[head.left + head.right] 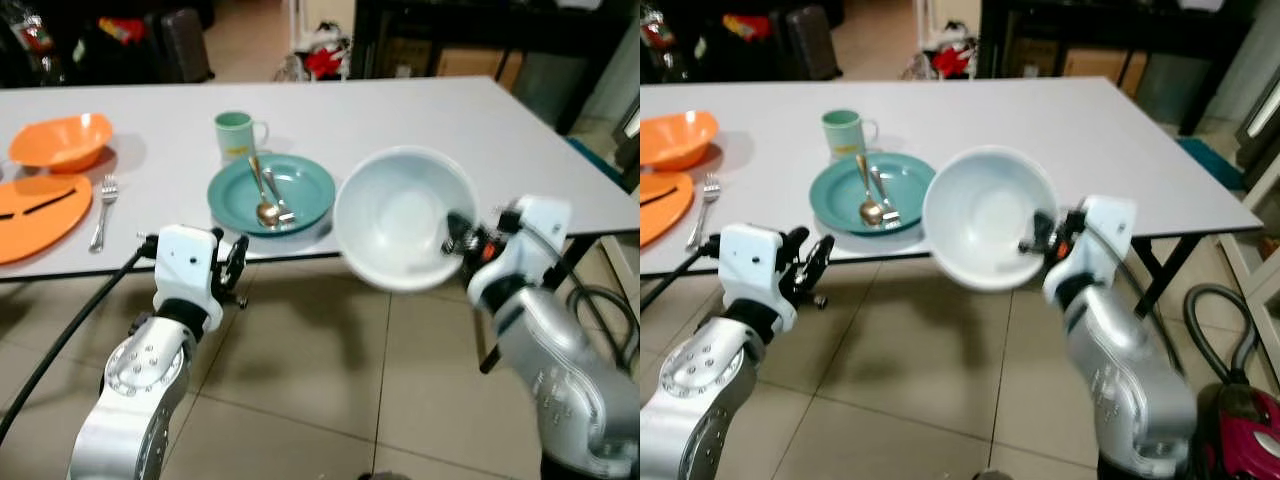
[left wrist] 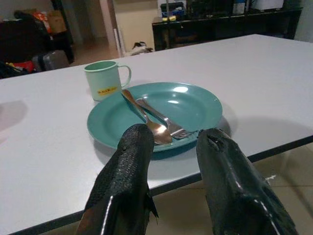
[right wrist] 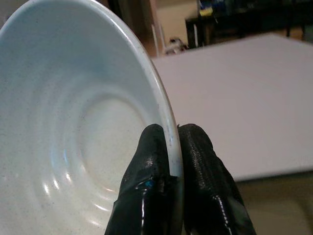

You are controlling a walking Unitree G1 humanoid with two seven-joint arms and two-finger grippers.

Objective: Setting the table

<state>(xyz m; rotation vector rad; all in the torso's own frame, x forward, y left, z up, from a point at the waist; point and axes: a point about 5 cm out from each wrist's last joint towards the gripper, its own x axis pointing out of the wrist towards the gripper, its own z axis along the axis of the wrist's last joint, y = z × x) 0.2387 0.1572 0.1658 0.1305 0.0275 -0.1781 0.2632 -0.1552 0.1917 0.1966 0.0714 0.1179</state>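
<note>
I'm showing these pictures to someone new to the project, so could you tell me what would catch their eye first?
Most striking is the big white bowl, pinched at its rim by the right gripper and held tilted at the table's near edge. Beside it on the table lies a teal plate carrying a spoon and fork, with a green mug just behind. The left gripper hangs open before the plate.

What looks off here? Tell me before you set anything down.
The right gripper pinches the white bowl by its rim, tilted on edge off the table edge. A spoon and fork lie inside the teal plate, not beside it.
</note>
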